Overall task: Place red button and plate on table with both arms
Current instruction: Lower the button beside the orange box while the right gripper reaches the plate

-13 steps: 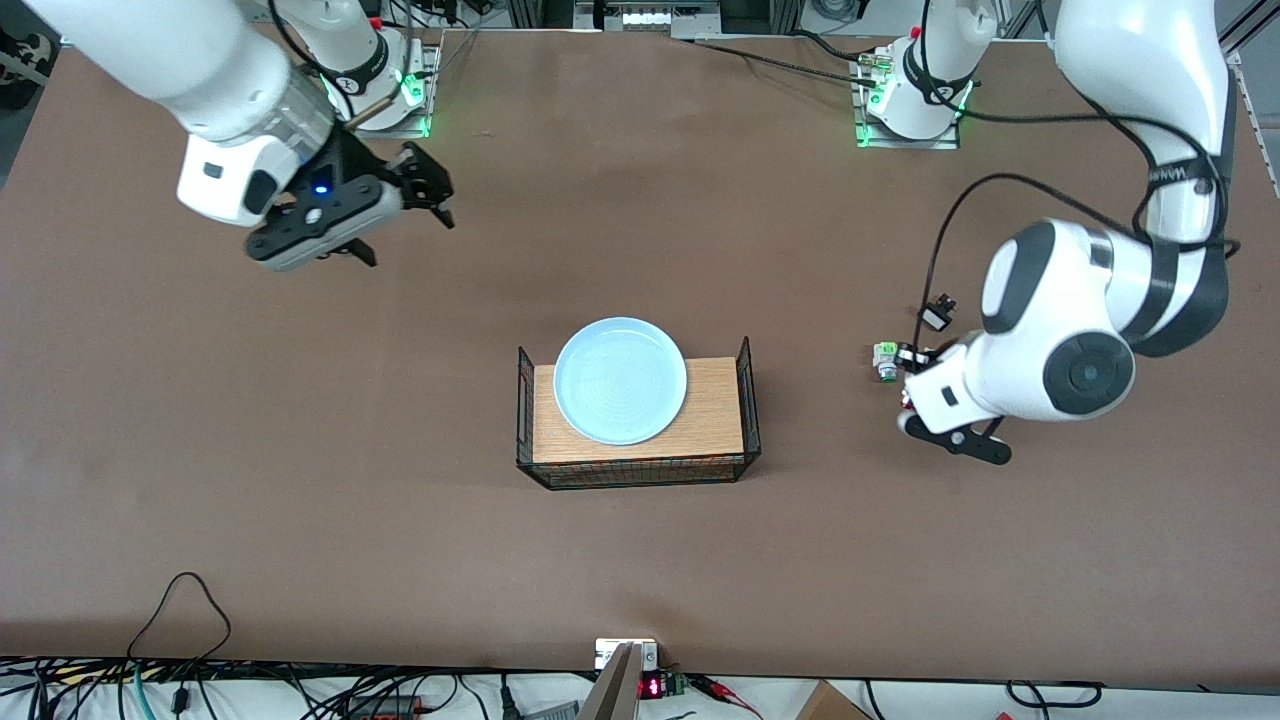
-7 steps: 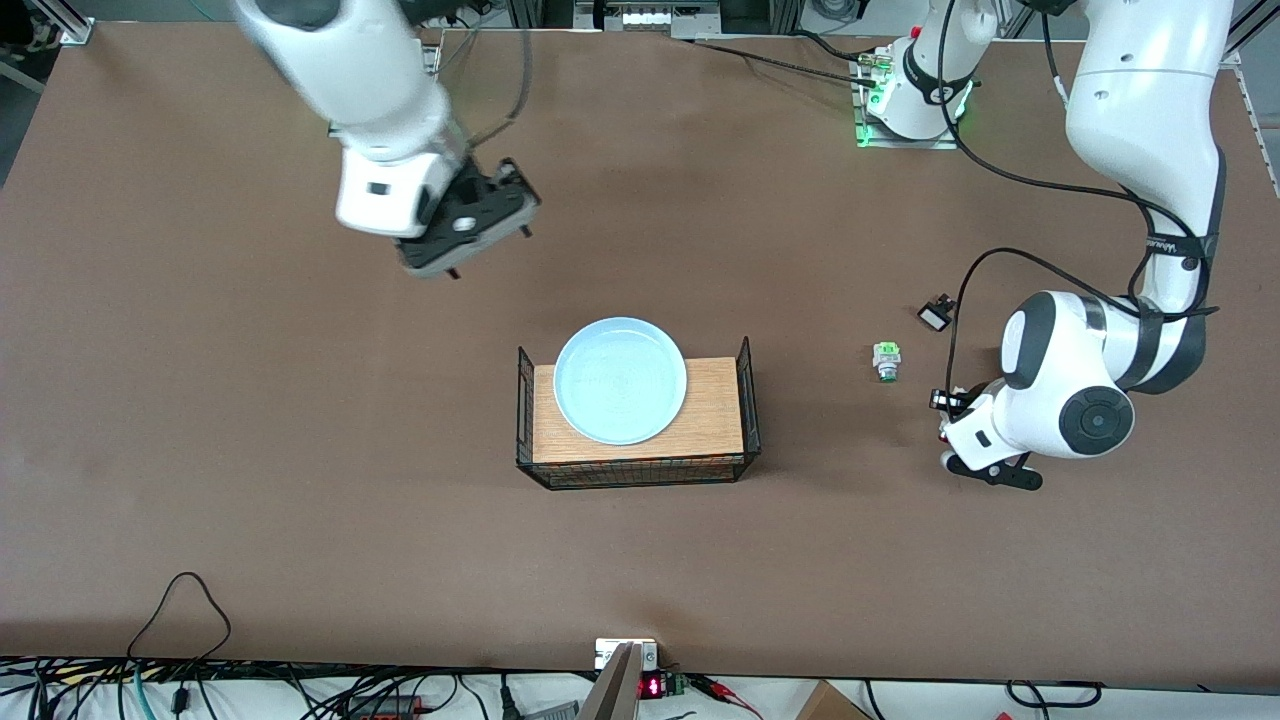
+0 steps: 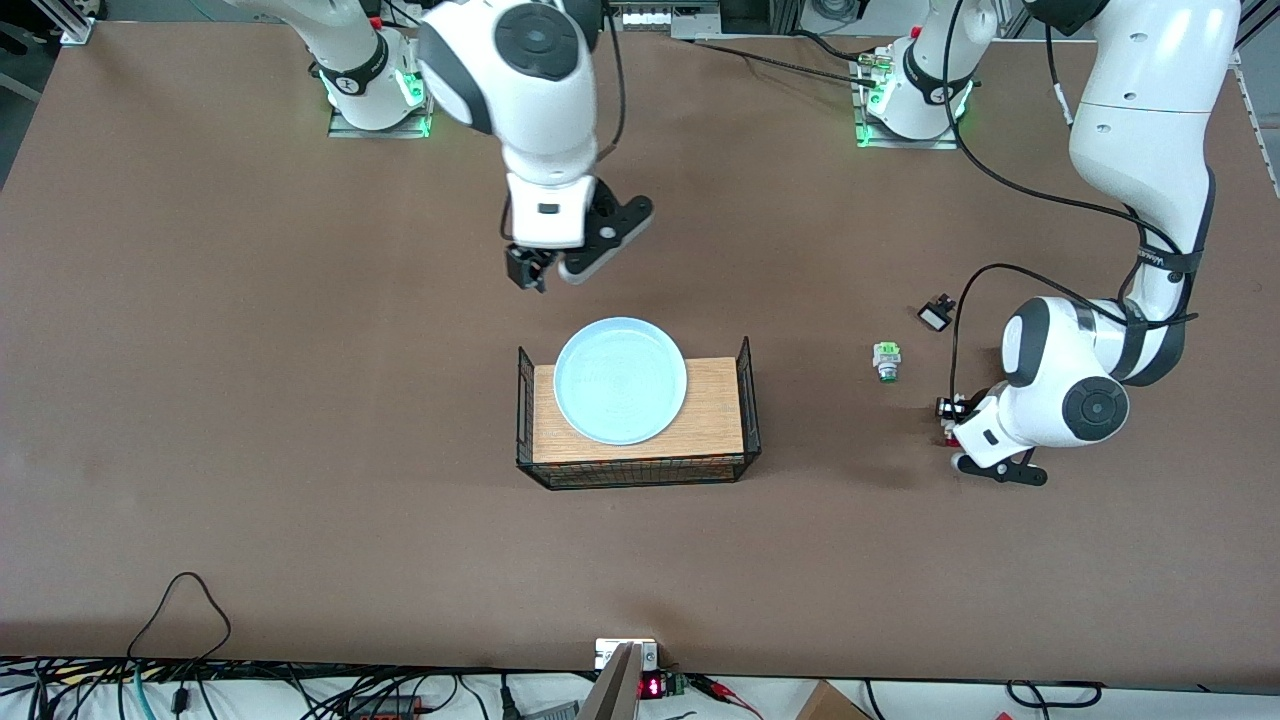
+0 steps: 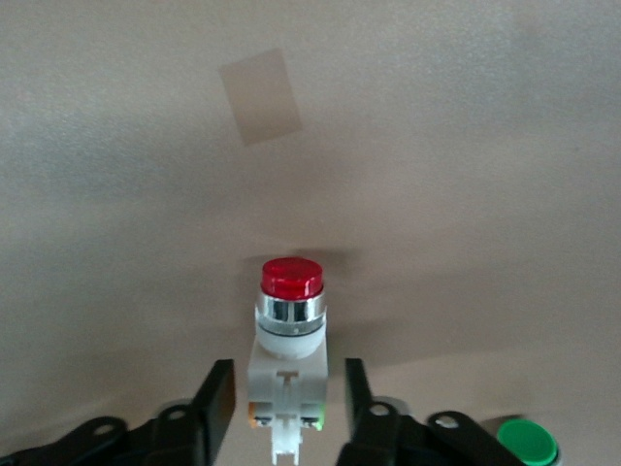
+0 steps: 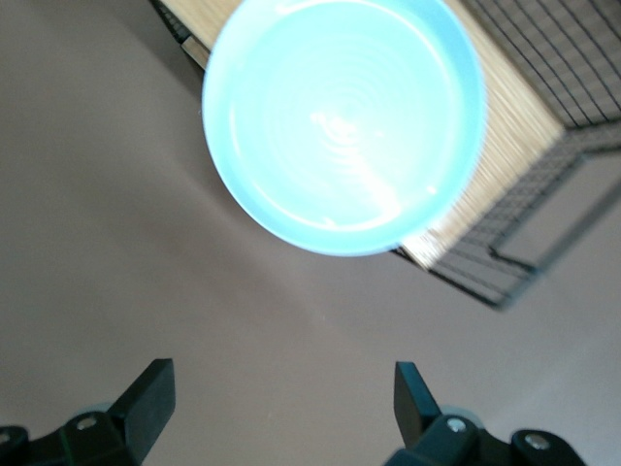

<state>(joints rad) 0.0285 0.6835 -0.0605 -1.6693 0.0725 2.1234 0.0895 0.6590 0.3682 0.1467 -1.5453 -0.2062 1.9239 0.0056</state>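
Two jobs run side by side here, and each needs its own care.

The left gripper (image 3: 950, 422) sits low over the bench (image 3: 300, 450) toward the left arm's end, nearer the camera than the green button (image 3: 886, 360). Its fingers (image 4: 221, 393) are half open, on either side of the whitish body of the red button (image 4: 291, 320), whose cap points away from the wrist. The button looks to be on the bench top, so this step seems to be at the release. To do it well, let the body rest flat, open just enough to free it, then lift straight up so neither finger drags it or rolls it toward the green one.

The right gripper (image 3: 545, 268) hangs over bare bench just farther from the camera than the plate (image 3: 620, 380), fingers (image 5: 150, 388) spread wide and empty. The plate lies on the board (image 3: 715, 410) inside the wire frame (image 3: 745, 400), overhanging the board's edge on that side. A good grasp probably takes that overhanging rim, one finger under and one over. Come in low, and lift clear of the frame's end walls before carrying it to the bench.
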